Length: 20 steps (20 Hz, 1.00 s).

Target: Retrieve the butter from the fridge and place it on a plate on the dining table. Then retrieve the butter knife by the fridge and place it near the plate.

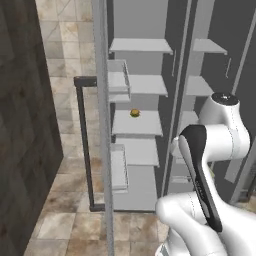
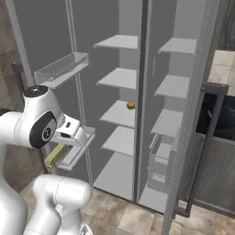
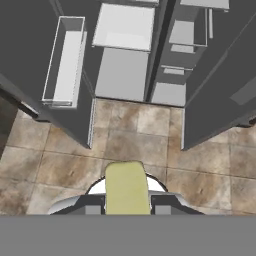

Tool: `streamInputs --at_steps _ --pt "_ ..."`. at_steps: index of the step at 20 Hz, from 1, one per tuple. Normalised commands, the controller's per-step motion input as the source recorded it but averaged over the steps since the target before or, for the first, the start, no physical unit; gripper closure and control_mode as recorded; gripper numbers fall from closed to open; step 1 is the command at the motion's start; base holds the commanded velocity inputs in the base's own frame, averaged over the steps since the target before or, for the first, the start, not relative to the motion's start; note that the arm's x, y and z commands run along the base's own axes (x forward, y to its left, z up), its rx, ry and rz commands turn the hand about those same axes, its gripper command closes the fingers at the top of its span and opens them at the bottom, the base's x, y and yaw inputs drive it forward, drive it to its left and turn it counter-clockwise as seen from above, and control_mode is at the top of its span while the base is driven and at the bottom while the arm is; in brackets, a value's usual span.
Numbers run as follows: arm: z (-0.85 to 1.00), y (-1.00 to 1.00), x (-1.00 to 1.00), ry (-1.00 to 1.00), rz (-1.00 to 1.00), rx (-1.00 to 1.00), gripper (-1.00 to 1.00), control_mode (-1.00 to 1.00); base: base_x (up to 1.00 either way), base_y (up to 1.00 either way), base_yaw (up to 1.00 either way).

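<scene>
The butter (image 3: 126,186) is pinched between the gripper (image 3: 127,207) fingers, held before the open fridge (image 3: 125,75).

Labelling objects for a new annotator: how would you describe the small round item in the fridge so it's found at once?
Start at the open fridge. On its left column's middle shelf sits the burger-like item, round, brown and green. It's the only thing on the shelves.
</scene>
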Motion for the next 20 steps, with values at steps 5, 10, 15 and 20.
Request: streamInputs --at_steps 5,10,15,20 --pt "0.0 0.0 0.0 0.0 0.0 0.0 1.0 1.0 -0.88 0.0 0.0" --pt "0.0 0.0 0.0 0.0 0.0 0.0 1.0 1.0 -0.88 0.0 -0.02" --pt "0.0 0.0 0.0 0.0 0.0 0.0 1.0 1.0 -0.68 0.0 -0.53" --pt "0.0 0.0 0.0 0.0 0.0 0.0 1.0 1.0 -0.43 0.0 -0.74"
